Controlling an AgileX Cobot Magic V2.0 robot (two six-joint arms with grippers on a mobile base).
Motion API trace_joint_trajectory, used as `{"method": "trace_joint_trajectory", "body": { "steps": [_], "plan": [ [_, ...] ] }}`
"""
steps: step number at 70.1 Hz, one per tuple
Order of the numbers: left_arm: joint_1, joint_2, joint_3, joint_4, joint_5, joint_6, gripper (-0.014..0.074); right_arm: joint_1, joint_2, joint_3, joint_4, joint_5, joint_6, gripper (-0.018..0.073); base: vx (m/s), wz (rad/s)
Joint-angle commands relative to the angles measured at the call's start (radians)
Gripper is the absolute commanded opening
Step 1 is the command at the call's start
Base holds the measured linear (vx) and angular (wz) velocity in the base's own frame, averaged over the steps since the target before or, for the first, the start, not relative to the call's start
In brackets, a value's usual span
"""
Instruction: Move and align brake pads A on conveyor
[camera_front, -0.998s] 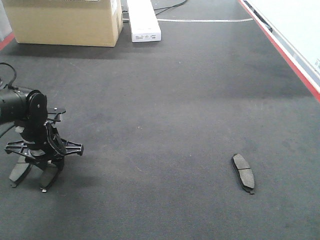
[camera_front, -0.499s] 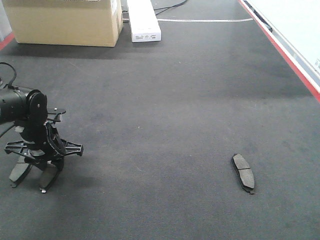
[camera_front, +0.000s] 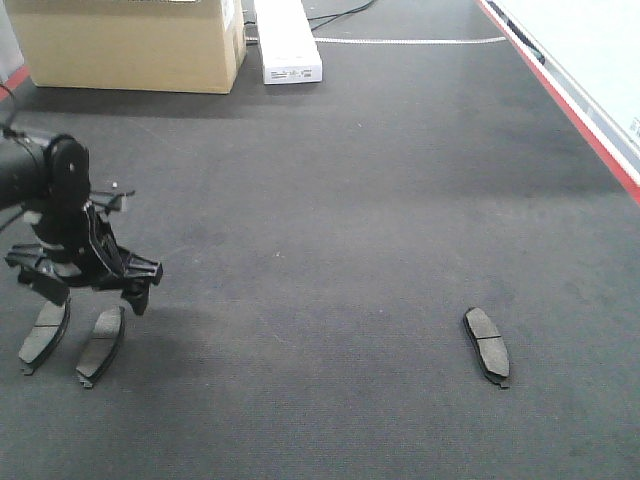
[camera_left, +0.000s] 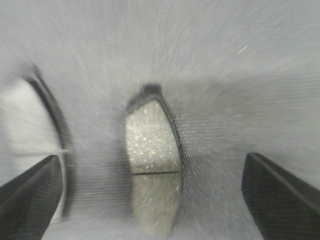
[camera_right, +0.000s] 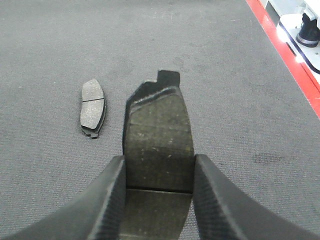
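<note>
Two brake pads lie side by side on the dark grey conveyor (camera_front: 350, 200) at the near left, one (camera_front: 45, 335) further left than the other (camera_front: 100, 345). My left gripper (camera_front: 95, 295) hovers open just above them, holding nothing. In the left wrist view the right one of the pair (camera_left: 152, 165) lies on the belt between the spread fingers (camera_left: 282, 195), with the other pad (camera_left: 30, 135) at the left edge. A third pad (camera_front: 487, 343) lies alone at the near right, also in the right wrist view (camera_right: 93, 106). My right gripper (camera_right: 159, 165) is shut on a fourth pad (camera_right: 159, 125) held above the belt.
A cardboard box (camera_front: 130, 45) and a long white box (camera_front: 288, 40) stand at the far end of the belt. A red strip (camera_front: 590, 130) runs along the right edge, with a white frame (camera_right: 300, 25) beyond it.
My left gripper has lifted up and back off the belt, leaving the pad it was around lying beside the other one. The pad at the right has not moved.
</note>
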Motion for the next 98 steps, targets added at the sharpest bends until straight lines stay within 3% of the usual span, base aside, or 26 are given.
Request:
{"method": "trace_joint_trajectory", "body": {
  "steps": [1, 10, 18, 30, 42, 68, 98],
  "plan": [
    [-0.002, -0.103, -0.040, -0.002, -0.003, 0.012, 0.0694, -0.004, 0.014, -0.028, -0.018, -0.091, -0.008, -0.0007, 0.00, 0.00],
    [-0.003, -0.196, -0.040, -0.009, -0.050, 0.041, 0.0627, -0.004, 0.014, -0.028, -0.018, -0.091, -0.008, -0.0007, 0.00, 0.00],
    [-0.003, -0.308, -0.039, -0.024, -0.092, 0.064, 0.0506, -0.004, 0.014, -0.028, -0.018, -0.091, -0.008, -0.0007, 0.00, 0.00],
    [-0.003, -0.500, -0.014, -0.029, -0.148, 0.064, 0.0270, -0.004, 0.014, -0.028, -0.018, -0.091, -0.008, -0.0007, 0.00, 0.00],
    [-0.003, -0.708, 0.141, -0.028, -0.286, 0.064, -0.0008, -0.004, 0.014, -0.028, -0.018, -0.091, -0.008, -0.0007, 0.00, 0.00],
    [-0.003, -1.150, 0.561, -0.024, -0.422, 0.067, -0.0008, -0.004, 0.014, -0.028, -0.018, -0.091, -0.008, -0.0007, 0.00, 0.00],
    [-0.003, -1.604, 0.872, -0.018, -0.426, 0.090, -0.0007, -0.004, 0.014, -0.028, -0.018, -0.091, -0.008, -0.0007, 0.00, 0.00]
  ]
}}
